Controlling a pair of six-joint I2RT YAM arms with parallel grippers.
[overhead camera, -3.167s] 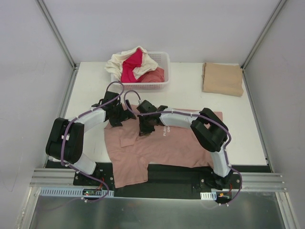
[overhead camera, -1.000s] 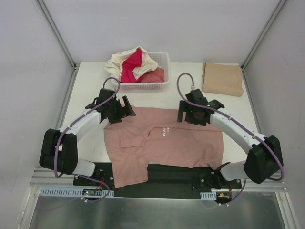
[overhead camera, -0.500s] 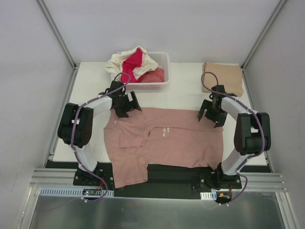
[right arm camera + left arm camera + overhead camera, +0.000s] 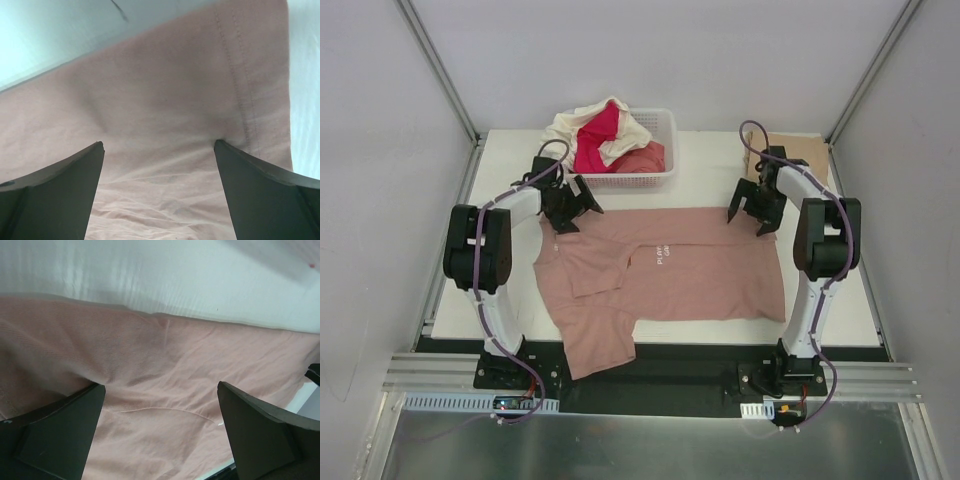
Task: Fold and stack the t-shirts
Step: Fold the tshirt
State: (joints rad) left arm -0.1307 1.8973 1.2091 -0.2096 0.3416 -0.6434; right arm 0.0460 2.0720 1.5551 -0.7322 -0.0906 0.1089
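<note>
Both arms have swung farther toward 12 o'clock since half a second ago, and the dusty-pink t-shirt has slid with them, its far hem now closer to the basket than it was. It lies spread flat across the middle of the table, white chest lettering facing up. One sleeve is folded onto the body at about 9 o'clock. A flap at 7 o'clock hangs past the table's near edge over the black base rail.

The left gripper sits on the shirt's far left corner at about 10 o'clock of the garment. In the left wrist view its fingers stand wide apart, released rather than pinching. Pink cloth puckers between them just below the hem line.

The right gripper sits on the far right corner at about 2 o'clock. The right wrist view likewise shows its fingers spread apart on the fabric, with the stitched side hem running past the right-hand one.

At 12 o'clock on the table the basket holds a cream t-shirt, a magenta t-shirt and a coral t-shirt, bunched together and spilling over the rim. A tan t-shirt lies folded in the far right corner at 1 o'clock, partly behind the right arm
</note>
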